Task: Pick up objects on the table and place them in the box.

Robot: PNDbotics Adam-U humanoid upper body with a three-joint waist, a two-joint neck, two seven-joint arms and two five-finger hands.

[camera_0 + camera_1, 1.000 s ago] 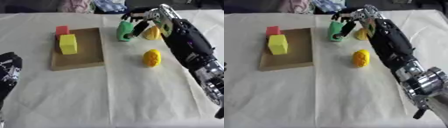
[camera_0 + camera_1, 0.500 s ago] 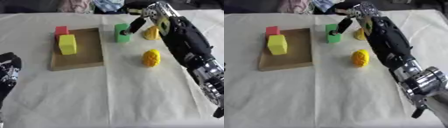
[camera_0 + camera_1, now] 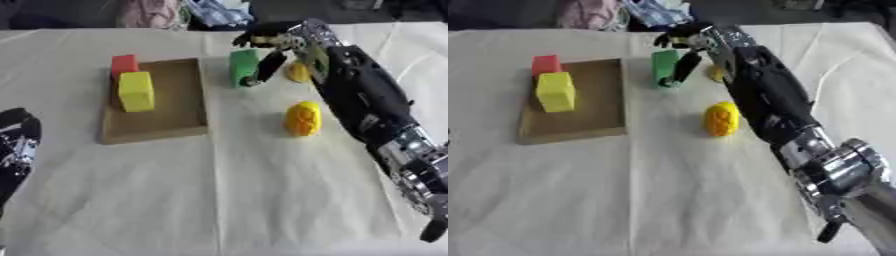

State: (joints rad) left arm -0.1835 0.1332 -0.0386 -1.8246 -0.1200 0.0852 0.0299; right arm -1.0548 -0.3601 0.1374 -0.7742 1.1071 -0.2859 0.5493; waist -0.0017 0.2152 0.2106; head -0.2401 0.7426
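Your right hand [image 3: 278,42] is open at the green block [image 3: 243,67], not yet gripping it, just beside the right wall of the box [image 3: 184,129]; the block rests on the counter [image 3: 262,195]. To finish this step well, grip the block and raise it enough to pass over that wall, then carry it toward the bare floor of the box, on the near side of the yellow block [image 3: 136,90] and red block [image 3: 124,64]. Spread your fingers only once it sits flat. Your left hand [image 3: 16,150] shows at the lower corner, well apart from the box; I cannot tell how its fingers stand.
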